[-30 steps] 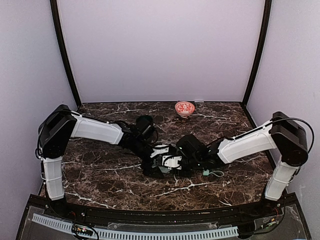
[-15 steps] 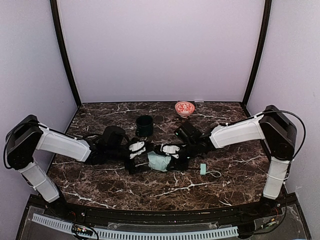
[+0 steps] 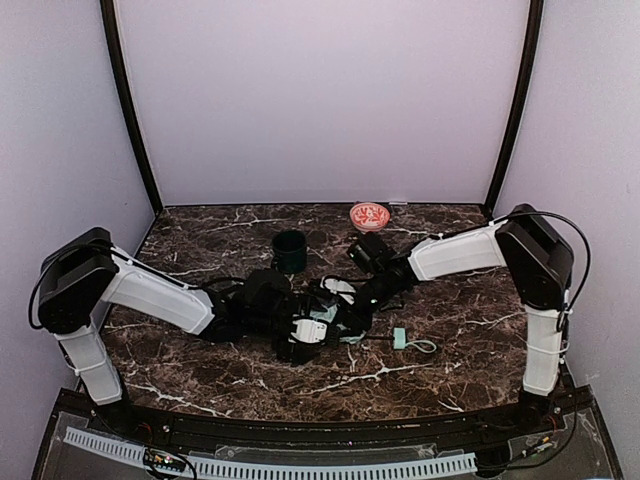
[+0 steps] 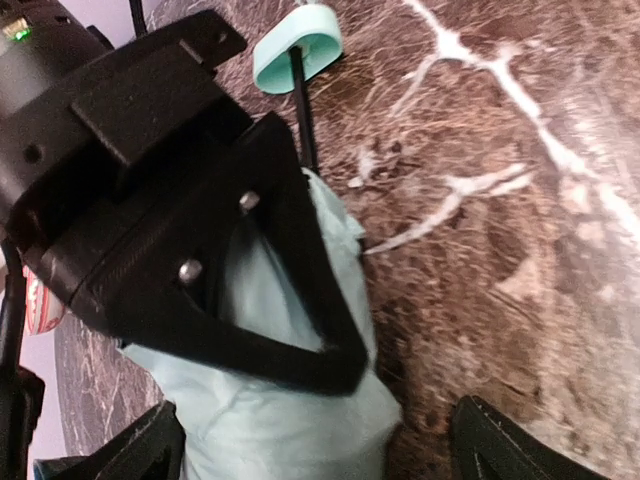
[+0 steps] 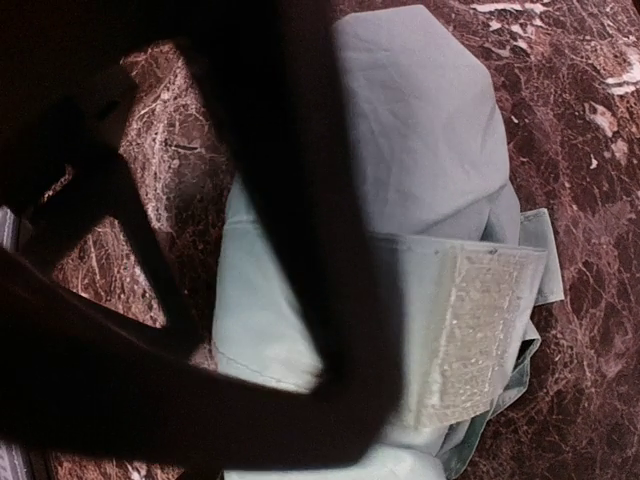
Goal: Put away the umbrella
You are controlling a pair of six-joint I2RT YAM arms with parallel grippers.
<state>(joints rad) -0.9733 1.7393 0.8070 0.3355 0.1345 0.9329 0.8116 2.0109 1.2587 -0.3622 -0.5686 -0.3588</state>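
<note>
In the middle of the dark marble table [image 3: 200, 380], the mint-green umbrella [image 3: 322, 316] lies folded up. Its small handle [image 3: 400, 340] sticks out to the right on a thin black stick. The right gripper [image 3: 338, 303] pinches the umbrella's cloth. The left gripper [image 4: 320, 452] sits just beside it, fingers [image 4: 505, 450] spread wide. A dark green mug [image 3: 290, 250] stands farther back.

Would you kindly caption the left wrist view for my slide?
Open left end effector straddles folded mint umbrella on marble table.
</note>
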